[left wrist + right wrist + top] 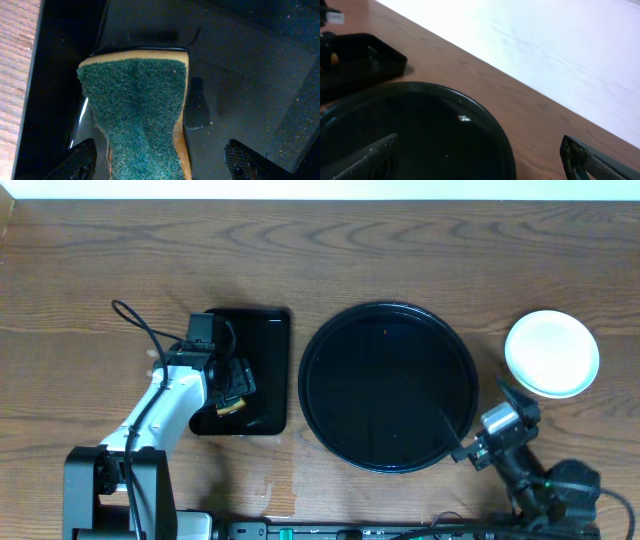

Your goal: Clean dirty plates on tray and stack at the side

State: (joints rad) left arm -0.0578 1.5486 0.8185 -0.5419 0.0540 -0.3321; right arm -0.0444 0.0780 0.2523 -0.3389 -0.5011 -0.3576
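Observation:
The round black tray [390,385] lies mid-table with no plate on it, only tiny specks; its rim also shows in the right wrist view [495,135]. A pale plate [552,353] sits on the table to the right of the tray; I cannot tell if others lie under it. My left gripper [232,385] hangs over the rectangular black tray [262,340], open, its fingers [162,162] on either side of a green-topped yellow sponge [137,110] with gaps on both sides. My right gripper [490,438] is open and empty [480,165] over the round tray's lower right rim.
The rectangular tray's wall [30,100] lies close to the left finger. A white wall edge [320,190] borders the far side of the wooden table. The arm bases stand at the front edge [110,480].

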